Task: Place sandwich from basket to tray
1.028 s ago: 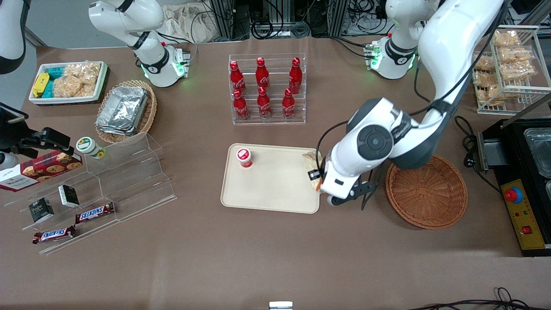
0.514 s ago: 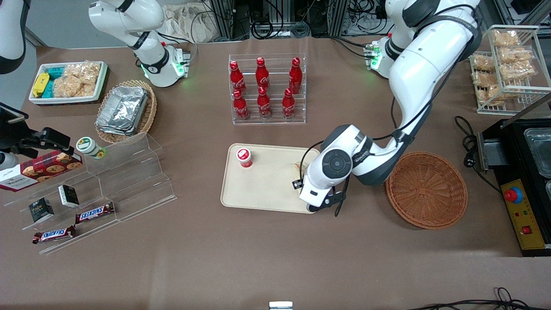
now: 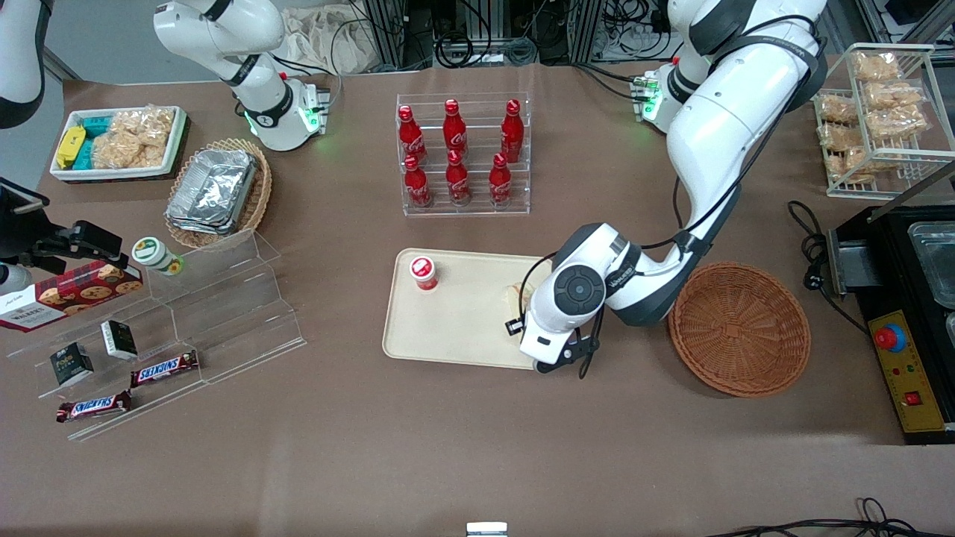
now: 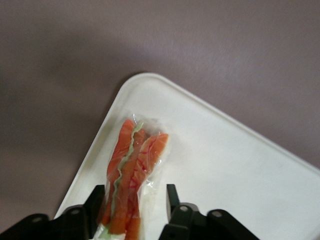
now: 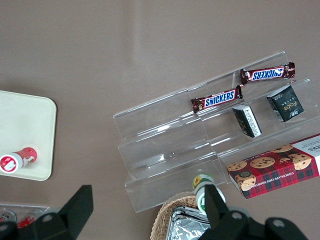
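A: Starting big — brown table (image 3: pixel 462 447) filling the front view, cream tray (image 3: pixel 455 328) at frame centre, round wicker basket (image 3: pixel 739 328) to its right, emptied of anything visible.

B: And on the tray? A small red-capped bottle (image 3: pixel 424 272) near its upper-left corner, well apart from the arm.

A: Gripper (image 4: pixel 132 212) low over the tray's right end, mostly hidden under the wrist in the front view. Clearer from the wrist camera — black fingers (image 4: pixel 95 207) opening around the sandwich (image 4: pixel 134 175), one either side of the wrap.

B: Sandwich position, then? Between the fingers, above a rounded corner of the tray, orange and green filling edge-on to the camera.

A: Long axis running straight out from the fingers, away from the wrist, toward that corner. Not clear whether resting on the tray or just above it.

B: So the point to watch: wedge tip close to the rim, table just past it. Probably fine to be letting go here, though a nudge toward the tray's middle would leave more margin.
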You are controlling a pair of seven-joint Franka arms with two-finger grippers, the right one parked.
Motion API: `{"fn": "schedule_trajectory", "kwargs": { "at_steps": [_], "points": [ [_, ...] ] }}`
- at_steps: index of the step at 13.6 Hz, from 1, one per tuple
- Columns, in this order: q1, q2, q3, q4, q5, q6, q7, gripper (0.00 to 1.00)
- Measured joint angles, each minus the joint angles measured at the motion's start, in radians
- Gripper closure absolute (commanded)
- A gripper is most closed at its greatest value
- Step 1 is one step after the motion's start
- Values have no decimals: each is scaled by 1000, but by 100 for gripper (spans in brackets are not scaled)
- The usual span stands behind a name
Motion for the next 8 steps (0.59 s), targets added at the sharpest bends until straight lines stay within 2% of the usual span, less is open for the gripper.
{"fn": "schedule_trajectory", "kwargs": {
  "at_steps": [4,8],
  "points": [
    [30,-147,1,23,24,-56,-154,0],
    [126,-332,2,23,24,-219,-166,0]
  ]
}}
